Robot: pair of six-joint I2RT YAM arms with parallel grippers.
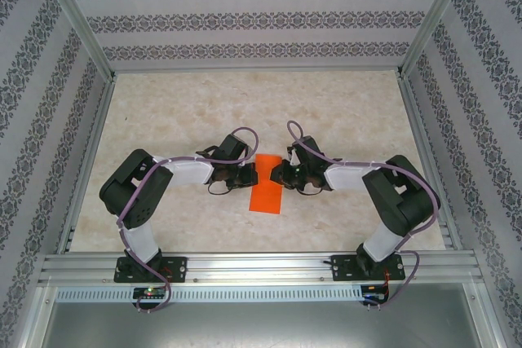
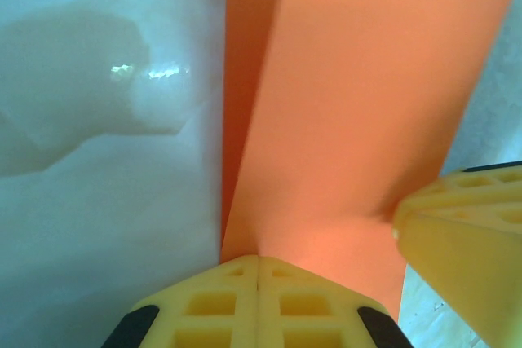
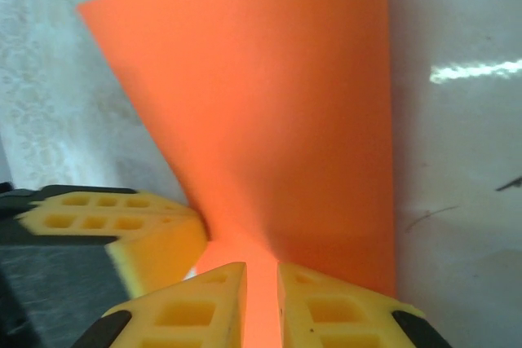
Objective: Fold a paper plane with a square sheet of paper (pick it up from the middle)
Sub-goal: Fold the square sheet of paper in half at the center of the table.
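**Left gripper clamped on the orange sheet, nose to nose with the right**

Left wrist cam first. Right up against the lens is the left gripper [image 2: 258,275], yellow fingers pressed flat together with no gap, pinching the near edge of the square sheet of paper [image 2: 367,103]. The paper runs away from it over the glossy pale table [image 2: 98,201]. A darker strip shows along its left side, so I'd say it's doubled over there. One finger of the right gripper pokes in from the lower right, up against the paper's edge.

Right wrist cam: the right gripper [image 3: 261,283] has its jaws narrow, just a thin slot with orange in it, but it isn't gripping the sheet. The other arm's finger sits just beside it on the left.

Top cam: both arms reach into the middle of the table and the grippers face each other across the middle of the sheet [image 1: 267,187]. From here it's a narrow orange rectangle, with the near end lying free and pointing toward the bases.

Handling-wise, my guess is it's feather-light, floppy and slidey on that smooth top. Any crease will be permanent, and it'll rip if both arms grip it and pull apart. I'd pinch close to a folded edge, where the doubled layers are stiffer.
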